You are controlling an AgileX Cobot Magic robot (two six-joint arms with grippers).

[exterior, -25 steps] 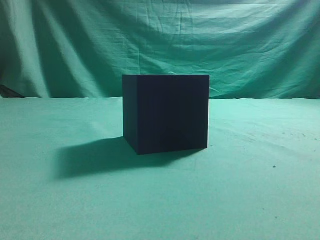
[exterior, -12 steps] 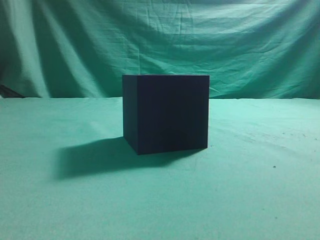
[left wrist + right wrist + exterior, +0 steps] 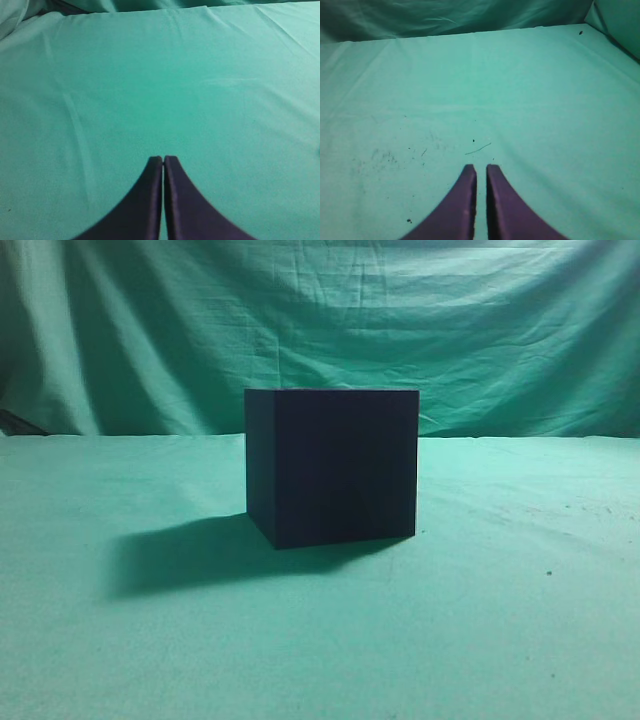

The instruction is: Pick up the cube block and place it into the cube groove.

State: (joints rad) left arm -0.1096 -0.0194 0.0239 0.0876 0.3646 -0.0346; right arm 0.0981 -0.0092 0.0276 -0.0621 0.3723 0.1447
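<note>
The cube groove (image 3: 335, 466), a large near-black box with plain matte sides, stands on the green cloth in the middle of the exterior view. The cube block is not visible in any view. Neither arm shows in the exterior view. In the left wrist view my left gripper (image 3: 163, 159) is shut and empty over bare green cloth. In the right wrist view my right gripper (image 3: 481, 168) is shut with a thin slit between its fingers, empty, over green cloth. The box does not show in either wrist view.
A green cloth covers the table (image 3: 500, 620) and hangs as a backdrop (image 3: 320, 320) behind it. The box casts a shadow (image 3: 190, 555) to its left. Dark specks and a thread (image 3: 477, 148) lie on the cloth ahead of the right gripper.
</note>
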